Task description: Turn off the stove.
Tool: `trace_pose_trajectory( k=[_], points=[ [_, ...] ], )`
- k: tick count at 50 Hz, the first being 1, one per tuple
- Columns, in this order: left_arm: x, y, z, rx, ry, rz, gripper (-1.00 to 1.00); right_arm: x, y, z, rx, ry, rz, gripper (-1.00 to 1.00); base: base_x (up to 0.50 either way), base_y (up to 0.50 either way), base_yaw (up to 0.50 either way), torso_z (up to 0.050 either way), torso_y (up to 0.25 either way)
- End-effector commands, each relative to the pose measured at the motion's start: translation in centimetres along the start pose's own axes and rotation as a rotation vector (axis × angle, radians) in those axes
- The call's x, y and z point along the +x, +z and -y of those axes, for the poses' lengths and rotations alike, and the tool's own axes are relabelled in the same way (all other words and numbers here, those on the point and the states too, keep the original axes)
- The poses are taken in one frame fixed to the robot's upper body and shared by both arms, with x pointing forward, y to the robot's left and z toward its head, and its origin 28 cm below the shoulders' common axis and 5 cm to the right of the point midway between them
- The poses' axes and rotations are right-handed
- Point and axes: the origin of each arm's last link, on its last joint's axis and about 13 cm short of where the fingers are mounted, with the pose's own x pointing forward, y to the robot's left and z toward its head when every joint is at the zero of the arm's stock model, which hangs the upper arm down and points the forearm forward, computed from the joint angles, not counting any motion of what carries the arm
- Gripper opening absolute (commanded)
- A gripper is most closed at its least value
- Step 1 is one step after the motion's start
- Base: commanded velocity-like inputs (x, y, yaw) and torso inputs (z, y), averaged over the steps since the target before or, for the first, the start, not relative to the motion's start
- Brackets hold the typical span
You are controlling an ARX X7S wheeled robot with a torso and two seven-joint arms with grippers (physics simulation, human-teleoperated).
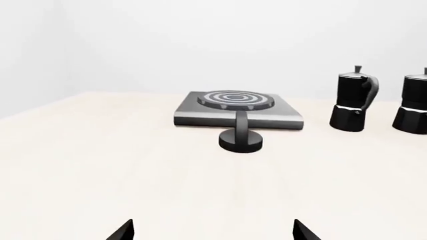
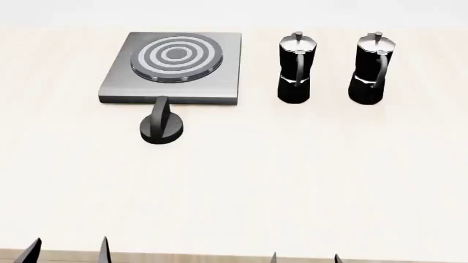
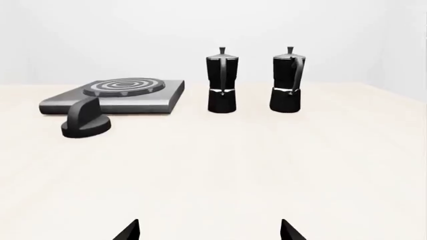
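The stove (image 2: 219, 76) is a flat grey metal slab with a ringed round burner (image 2: 175, 56), at the table's far left. Its black round knob (image 2: 161, 129) sits on the table just in front of the slab, ridge pointing at the slab. It also shows in the left wrist view (image 1: 240, 140) and the right wrist view (image 3: 85, 125). My left gripper (image 2: 67, 251) is open and empty at the near table edge, well short of the knob. My right gripper (image 2: 305, 258) is open and empty at the near edge, to the right.
Two black moka pots with silver lids (image 2: 296, 68) (image 2: 371, 68) stand to the right of the stove at the back. The pale wooden table (image 2: 292, 181) stretches between the grippers and these things.
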Motion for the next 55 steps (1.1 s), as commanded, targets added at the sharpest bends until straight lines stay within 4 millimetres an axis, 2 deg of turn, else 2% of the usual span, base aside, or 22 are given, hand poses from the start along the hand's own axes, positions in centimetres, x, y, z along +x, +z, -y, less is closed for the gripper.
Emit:
trace_pose_trajectory(
  k=[1, 26, 37, 50, 55],
  points=[
    [0.1, 0.0, 0.0, 0.006, 0.011, 0.008, 1.0, 0.0, 0.2, 0.1, -0.006, -0.011, 0.006, 1.0, 0.0, 0.0, 0.0, 0.0, 0.0],
    [0.1, 1.0, -0.4, 0.017, 0.053, 0.082, 1.0, -0.3, 2.0, 0.1, -0.048, -0.037, 0.063, 1.0, 0.0, 0.0, 0.0, 0.0, 0.0],
    [-0.5, 3.7, -0.6, 0.023, 0.033, 0.205, 1.0, -0.9, 4.1, 0.2, -0.092, -0.047, 0.137, 1.0, 0.0, 0.0, 0.0, 0.0, 0.0],
    [-0.9, 5.0, -0.7, 0.021, 0.003, 0.231, 1.0, -1.8, 6.3, 0.0, -0.2, -0.068, 0.249, 1.0, 0.0, 0.0, 0.0, 0.0, 0.0],
    [-1.4, 6.3, -0.7, -0.001, 0.002, 0.268, 1.0, -1.9, 6.6, -0.1, -0.196, -0.066, 0.266, 1.0, 0.0, 0.0, 0.0, 0.0, 0.0]
  ],
)
